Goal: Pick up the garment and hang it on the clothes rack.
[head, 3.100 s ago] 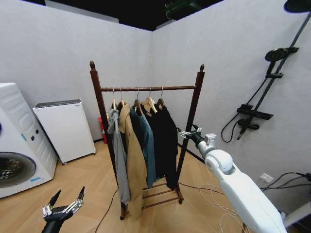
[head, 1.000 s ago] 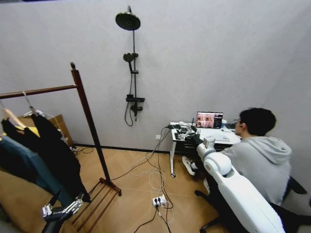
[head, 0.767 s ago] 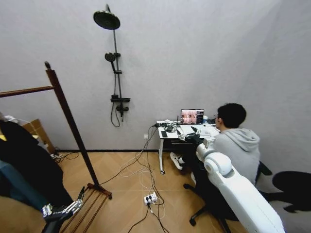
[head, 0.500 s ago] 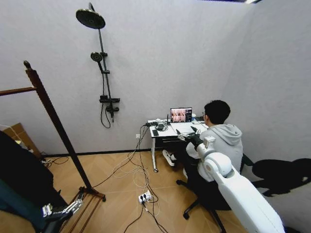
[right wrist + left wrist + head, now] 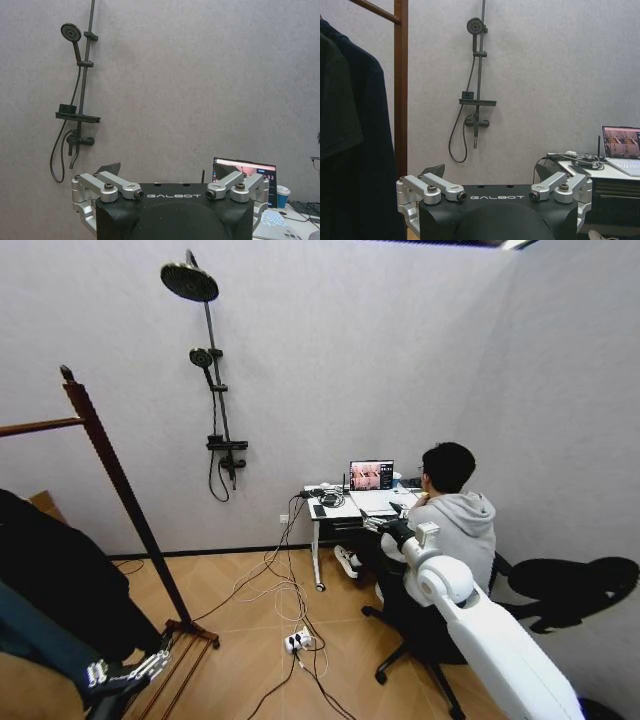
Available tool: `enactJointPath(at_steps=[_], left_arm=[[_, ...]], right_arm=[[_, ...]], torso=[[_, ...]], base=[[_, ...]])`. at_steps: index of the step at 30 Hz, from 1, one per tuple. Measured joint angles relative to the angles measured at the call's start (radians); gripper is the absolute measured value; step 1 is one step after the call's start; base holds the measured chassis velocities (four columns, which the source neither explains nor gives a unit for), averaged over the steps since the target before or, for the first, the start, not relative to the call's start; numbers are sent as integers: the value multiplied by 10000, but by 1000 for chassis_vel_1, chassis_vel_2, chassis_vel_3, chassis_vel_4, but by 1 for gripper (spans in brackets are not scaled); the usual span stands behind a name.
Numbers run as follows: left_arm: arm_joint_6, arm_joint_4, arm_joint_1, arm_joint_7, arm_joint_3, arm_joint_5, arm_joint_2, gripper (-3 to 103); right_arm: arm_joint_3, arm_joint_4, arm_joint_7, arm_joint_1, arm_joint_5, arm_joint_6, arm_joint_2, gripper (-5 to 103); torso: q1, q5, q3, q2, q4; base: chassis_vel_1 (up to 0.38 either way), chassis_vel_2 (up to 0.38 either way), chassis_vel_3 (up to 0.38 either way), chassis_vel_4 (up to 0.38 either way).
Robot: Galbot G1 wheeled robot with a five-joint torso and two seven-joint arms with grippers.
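The black jacket (image 5: 55,575) is seen hanging at the left edge of the head view, just above and beside the left gripper (image 5: 128,672), which is held low with its jaws spread and nothing between them. No contact between jaws and cloth can be made out. In the left wrist view the same jacket (image 5: 355,140) is seen close beside the left gripper (image 5: 495,192), off to one side of the spread jaws and not between them. The cloth is plain, dark and matte, and it falls in loose folds; its hanger is cut off by the frame edge.

The clothes rack (image 5: 115,480) is shown as a dark red-brown wooden post with a knob on top, a piece of the top bar running off to the left, and a foot on the wooden floor near the left gripper. The jacket is placed on the rack's side of that post.

The right gripper (image 5: 397,530) is held out well apart from the jacket and the rack, towards a desk; in the right wrist view its jaws (image 5: 172,192) are seen spread and empty.
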Motion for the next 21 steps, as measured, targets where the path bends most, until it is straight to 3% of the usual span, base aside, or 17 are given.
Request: enactJointPath(at_steps=[21], left_arm=[[0,0,1,-2,0,0,-1,100]], right_arm=[[-73,-109,-20,-6,-80,64,101,100]], torso=[[-3,0,-1,1,-1]], base=[[164,-99,-101,158]])
